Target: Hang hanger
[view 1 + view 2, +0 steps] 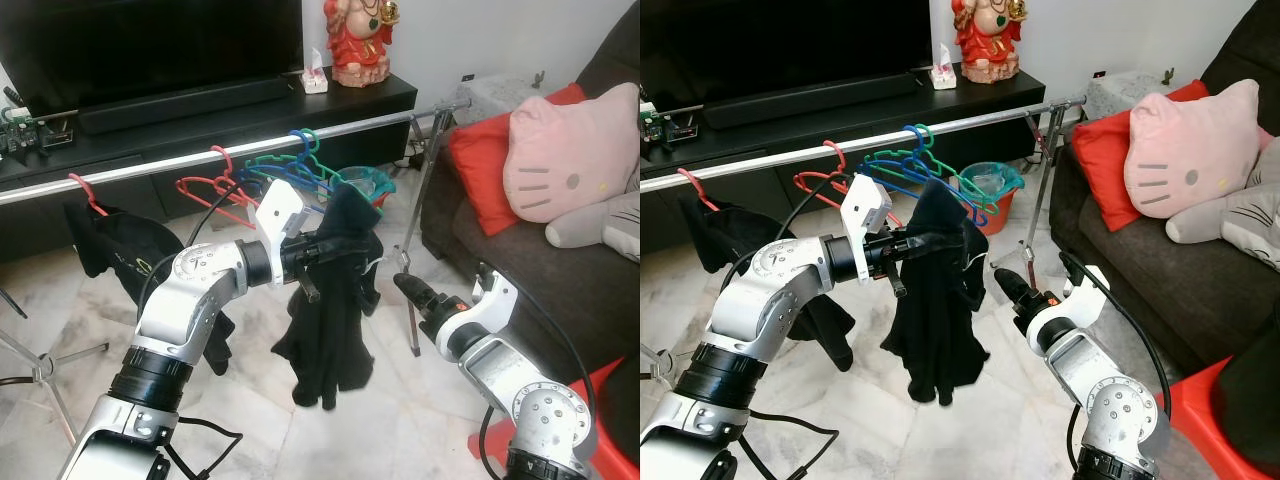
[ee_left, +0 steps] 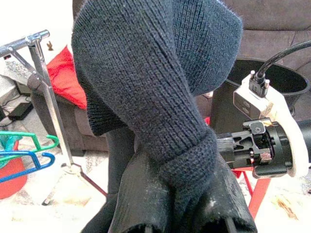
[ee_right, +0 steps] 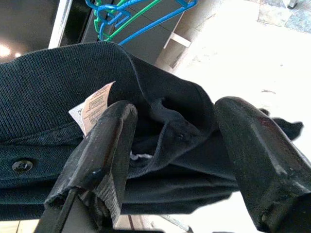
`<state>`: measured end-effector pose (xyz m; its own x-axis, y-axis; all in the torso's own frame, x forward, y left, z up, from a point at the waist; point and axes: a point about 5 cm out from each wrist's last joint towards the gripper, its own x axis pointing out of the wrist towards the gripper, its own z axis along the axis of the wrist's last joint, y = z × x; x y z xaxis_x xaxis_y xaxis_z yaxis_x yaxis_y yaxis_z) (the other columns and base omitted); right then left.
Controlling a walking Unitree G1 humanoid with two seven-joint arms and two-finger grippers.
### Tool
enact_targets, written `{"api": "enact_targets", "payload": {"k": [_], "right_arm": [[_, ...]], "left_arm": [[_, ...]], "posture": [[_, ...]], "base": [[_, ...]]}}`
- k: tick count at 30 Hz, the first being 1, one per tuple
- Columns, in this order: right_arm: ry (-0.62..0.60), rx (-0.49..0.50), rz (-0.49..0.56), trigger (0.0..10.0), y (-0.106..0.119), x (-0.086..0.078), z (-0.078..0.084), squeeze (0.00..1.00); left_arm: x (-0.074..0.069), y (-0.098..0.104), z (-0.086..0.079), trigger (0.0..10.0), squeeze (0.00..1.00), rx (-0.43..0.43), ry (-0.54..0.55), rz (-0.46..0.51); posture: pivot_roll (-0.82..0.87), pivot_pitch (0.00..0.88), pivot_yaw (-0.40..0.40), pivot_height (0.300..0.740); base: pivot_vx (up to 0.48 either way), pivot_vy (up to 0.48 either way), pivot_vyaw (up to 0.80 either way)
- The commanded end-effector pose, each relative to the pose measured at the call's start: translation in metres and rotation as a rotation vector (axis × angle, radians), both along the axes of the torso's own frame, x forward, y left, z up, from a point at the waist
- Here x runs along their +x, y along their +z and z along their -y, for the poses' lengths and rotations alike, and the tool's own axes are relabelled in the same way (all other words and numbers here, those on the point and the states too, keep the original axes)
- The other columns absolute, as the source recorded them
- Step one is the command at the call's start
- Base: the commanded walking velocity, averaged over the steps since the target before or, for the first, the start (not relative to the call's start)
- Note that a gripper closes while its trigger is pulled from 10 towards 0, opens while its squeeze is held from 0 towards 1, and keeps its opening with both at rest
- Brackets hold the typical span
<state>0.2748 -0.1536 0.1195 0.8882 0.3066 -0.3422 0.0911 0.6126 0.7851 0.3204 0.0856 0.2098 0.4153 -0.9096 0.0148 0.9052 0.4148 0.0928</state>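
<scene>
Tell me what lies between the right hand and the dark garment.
Nothing: in the eye views a bare stretch of floor shows between the open right hand and the garment gripped by the left hand.

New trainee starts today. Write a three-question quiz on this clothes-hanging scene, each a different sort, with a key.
1. True or false: the left gripper holds the dark knitted garment up off the floor.
2. Which hangers hang nearest the garment on the long metal rail? A. red plastic hangers B. blue and green plastic hangers C. wooden
3. Fill in: the right gripper has its fingers ___ near dark cloth.

Key: 1 true; 2 B; 3 open.
</scene>
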Motion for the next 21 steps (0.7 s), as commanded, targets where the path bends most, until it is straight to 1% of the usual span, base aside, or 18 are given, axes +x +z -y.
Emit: {"api": "enact_targets", "payload": {"k": [1,11,12,13,14,15,16,18,19,20,21], "right_arm": [[0.022,0.187,0.028,10.0,0.009,0.002,-0.039,0.00],[0.022,0.187,0.028,10.0,0.009,0.002,-0.039,0.00],[0.000,0.213,0.003,10.0,0.012,0.001,-0.041,0.00],[-0.060,-0.121,0.000,10.0,0.008,0.006,-0.017,0.00],[-0.093,-0.384,0.013,10.0,0.006,0.008,0.002,0.00],[-0.100,-0.563,0.026,10.0,0.004,0.009,0.013,0.00],[-0.089,-0.661,0.028,10.0,0.001,0.008,0.019,0.00],[-0.079,-0.672,0.025,10.0,-0.001,0.008,0.019,0.00],[-0.055,-0.711,0.028,10.0,-0.004,0.007,0.019,0.00],[-0.055,-0.711,0.028,10.0,-0.004,0.007,0.019,0.00],[-0.055,-0.744,0.055,10.0,-0.003,0.008,0.021,0.00]], "left_arm": [[0.000,0.014,0.002,10.0,0.00,-0.009,-0.023,0.048],[0.000,0.014,0.002,10.0,0.00,-0.009,-0.023,0.048],[0.000,0.014,0.001,10.0,0.00,-0.006,-0.029,0.048],[0.002,0.009,-0.002,10.0,0.00,-0.031,0.053,0.043],[0.004,0.004,-0.006,10.0,0.00,-0.050,0.119,0.039],[0.005,0.001,-0.008,10.0,0.00,-0.064,0.167,0.035],[0.005,-0.001,-0.010,10.0,0.00,-0.073,0.197,0.032],[0.005,-0.002,-0.010,10.0,0.00,-0.075,0.202,0.032],[0.005,-0.005,-0.012,10.0,0.00,-0.066,0.223,0.032],[0.005,-0.005,-0.012,10.0,0.00,-0.066,0.223,0.032],[0.005,-0.008,-0.014,10.0,0.00,-0.056,0.239,0.031]], "posture": [[-0.06,0.000,0.028,0.740],[-0.06,0.000,0.028,0.740],[-0.06,0.000,0.028,0.740],[-0.06,0.000,0.019,0.740],[-0.06,0.000,0.018,0.740],[-0.06,0.000,0.018,0.740],[-0.06,0.000,0.014,0.740],[-0.06,0.000,0.014,0.740],[-0.06,0.000,0.014,0.740],[-0.06,0.000,0.014,0.740],[-0.06,0.000,0.013,0.740]], "base": [[0.000,0.000,0.00],[0.000,0.000,0.00],[0.000,0.000,0.00],[0.000,0.000,0.00],[0.000,0.000,0.00],[0.000,0.000,0.00],[0.000,0.000,0.00],[0.000,0.000,0.00],[0.000,0.000,0.00],[0.000,0.000,0.00],[0.000,0.000,0.00]]}}
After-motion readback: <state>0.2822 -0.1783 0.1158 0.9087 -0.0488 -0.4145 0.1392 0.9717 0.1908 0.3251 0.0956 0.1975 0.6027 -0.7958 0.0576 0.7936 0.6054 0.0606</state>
